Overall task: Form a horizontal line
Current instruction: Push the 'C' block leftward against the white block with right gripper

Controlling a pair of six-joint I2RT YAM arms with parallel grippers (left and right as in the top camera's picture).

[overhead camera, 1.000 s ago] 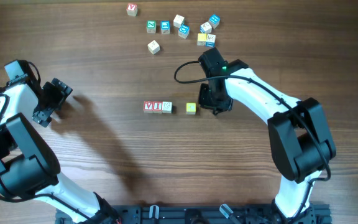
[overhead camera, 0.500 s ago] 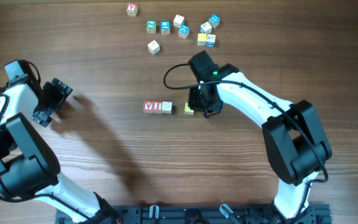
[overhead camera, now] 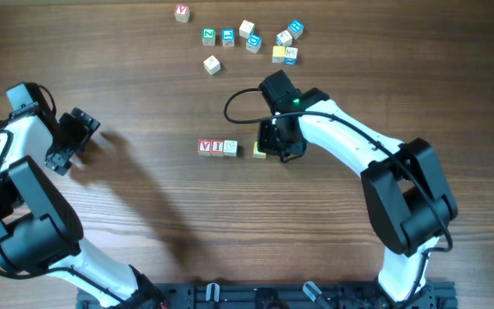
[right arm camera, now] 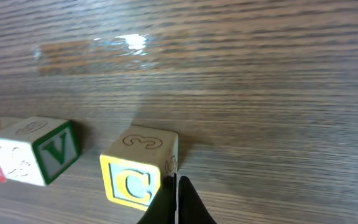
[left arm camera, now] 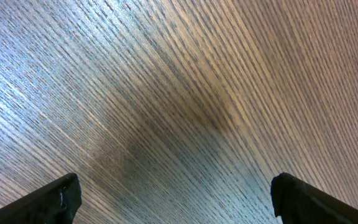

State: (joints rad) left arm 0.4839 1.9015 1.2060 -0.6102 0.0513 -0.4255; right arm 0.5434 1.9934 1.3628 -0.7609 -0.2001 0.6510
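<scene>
The right end effector (right arm camera: 176, 200), fingers pressed together, touched the yellow cube (right arm camera: 138, 168) marked "C" and "3". Left of it, apart, the horizontal line (overhead camera: 218, 148) counted three touching cubes: red "V", red "I", one pale with a green "V". The left end effector (left arm camera: 176, 196) gaped above the bench (left arm camera: 179, 93).

We look down on a wooden table (overhead camera: 144, 223) that fills every view. Its brown surface is marked with fine dark grain running left to right in the overhead view. A black rail (overhead camera: 256, 296) crosses the bottom of that view at the table's near edge. A soft shadow (overhead camera: 157, 206) slants across the wood left of centre. In the left wrist view the grain slants, with a pale bluish sheen at upper left and a blurred dark patch (left arm camera: 185, 118) in the middle. In the right wrist view a small bright glare (right arm camera: 132, 42) sits on the wood near the top.
</scene>
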